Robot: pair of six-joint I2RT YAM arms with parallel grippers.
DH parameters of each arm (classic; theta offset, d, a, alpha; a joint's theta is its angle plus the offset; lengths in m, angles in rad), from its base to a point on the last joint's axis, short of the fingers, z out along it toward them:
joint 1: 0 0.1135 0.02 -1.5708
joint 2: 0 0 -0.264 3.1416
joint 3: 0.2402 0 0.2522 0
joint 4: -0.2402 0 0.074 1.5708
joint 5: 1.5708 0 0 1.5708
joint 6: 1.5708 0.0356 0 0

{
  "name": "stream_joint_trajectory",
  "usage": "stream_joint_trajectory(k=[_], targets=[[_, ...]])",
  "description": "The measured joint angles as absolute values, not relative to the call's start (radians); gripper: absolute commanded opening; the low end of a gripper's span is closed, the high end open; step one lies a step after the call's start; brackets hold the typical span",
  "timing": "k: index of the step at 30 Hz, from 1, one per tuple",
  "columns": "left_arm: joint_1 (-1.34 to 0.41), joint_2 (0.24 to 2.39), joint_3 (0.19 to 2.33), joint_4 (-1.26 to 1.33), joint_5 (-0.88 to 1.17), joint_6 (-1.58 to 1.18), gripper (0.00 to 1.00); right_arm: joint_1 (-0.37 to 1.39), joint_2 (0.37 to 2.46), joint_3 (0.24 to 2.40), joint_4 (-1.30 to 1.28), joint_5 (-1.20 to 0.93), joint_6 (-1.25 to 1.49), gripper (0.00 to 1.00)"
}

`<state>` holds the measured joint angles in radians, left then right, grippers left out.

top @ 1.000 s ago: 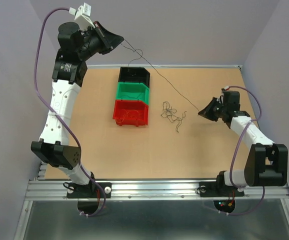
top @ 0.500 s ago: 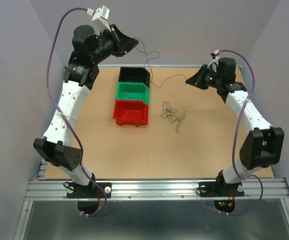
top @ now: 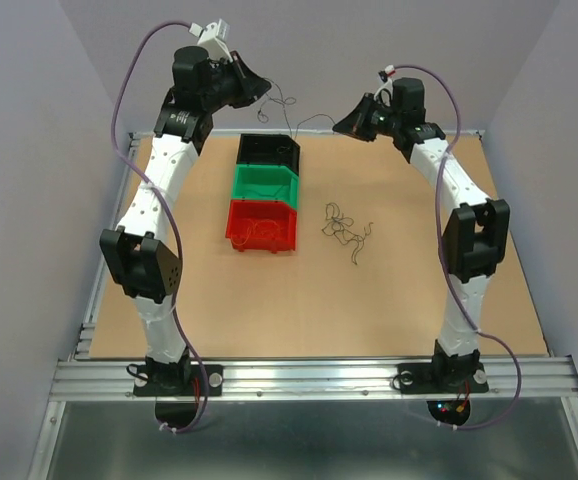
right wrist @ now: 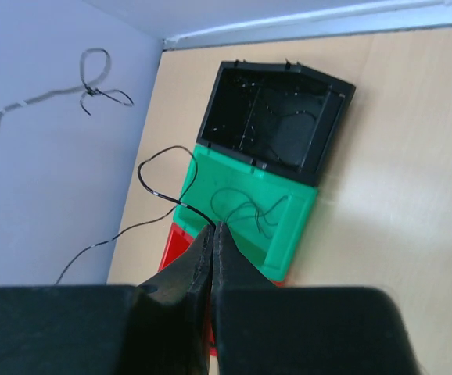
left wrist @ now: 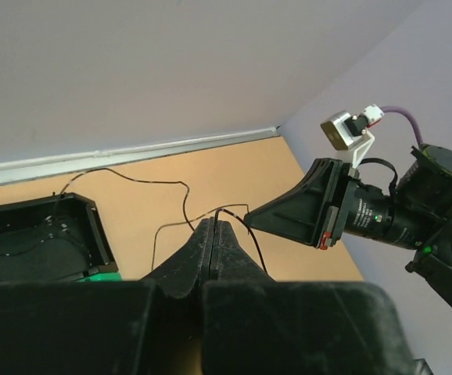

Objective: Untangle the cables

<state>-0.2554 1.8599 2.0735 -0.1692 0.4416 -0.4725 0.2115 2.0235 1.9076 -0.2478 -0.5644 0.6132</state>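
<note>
A thin black wire (top: 307, 121) hangs slack in loops between my two grippers, high above the black bin (top: 267, 150). My left gripper (top: 266, 92) is shut on one end of it; in the left wrist view (left wrist: 213, 224) the wire (left wrist: 183, 195) curls out from the tips. My right gripper (top: 337, 127) is shut on the other end; in the right wrist view (right wrist: 213, 228) the wire (right wrist: 152, 191) arcs away to the left. A wispy clump of cables (top: 344, 228) lies on the table, right of the bins.
Three bins stand in a row: black at the back, green (top: 265, 183) in the middle, red (top: 262, 225) at the front. The green bin (right wrist: 288, 226) holds a thin wire (right wrist: 249, 211); the red one holds orange-red wire. The back wall is close behind both grippers.
The right arm has swung from the table's right side up to the back centre. The left gripper has moved right. The grippers are closer together, and the once taut black wire hangs slack.
</note>
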Motion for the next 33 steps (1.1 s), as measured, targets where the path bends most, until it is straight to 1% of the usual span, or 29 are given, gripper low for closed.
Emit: stream_joint_trajectory(k=[8, 14, 23, 28, 33], targets=[[-0.221, 1.995, 2.116, -0.16, 0.444, -0.461, 0.0, 0.258, 2.259, 2.172, -0.245, -0.55, 0.653, 0.0], [-0.175, 2.135, 2.199, -0.145, 0.466, -0.462, 0.0, 0.31, 2.396, 2.307, -0.24, -0.526, 0.679, 0.01], [-0.155, 2.296, 2.215, -0.183, 0.482, -0.461, 0.0, 0.355, 2.444, 2.317, -0.223, -0.485, 0.701, 0.0], [-0.158, 2.365, 2.267, -0.292, 0.469, -0.437, 0.0, 0.372, 2.46, 2.316, -0.222, -0.46, 0.704, 0.0], [-0.158, 2.376, 2.266, -0.385, 0.431, -0.406, 0.0, 0.396, 2.482, 2.316, -0.212, -0.443, 0.713, 0.0]])
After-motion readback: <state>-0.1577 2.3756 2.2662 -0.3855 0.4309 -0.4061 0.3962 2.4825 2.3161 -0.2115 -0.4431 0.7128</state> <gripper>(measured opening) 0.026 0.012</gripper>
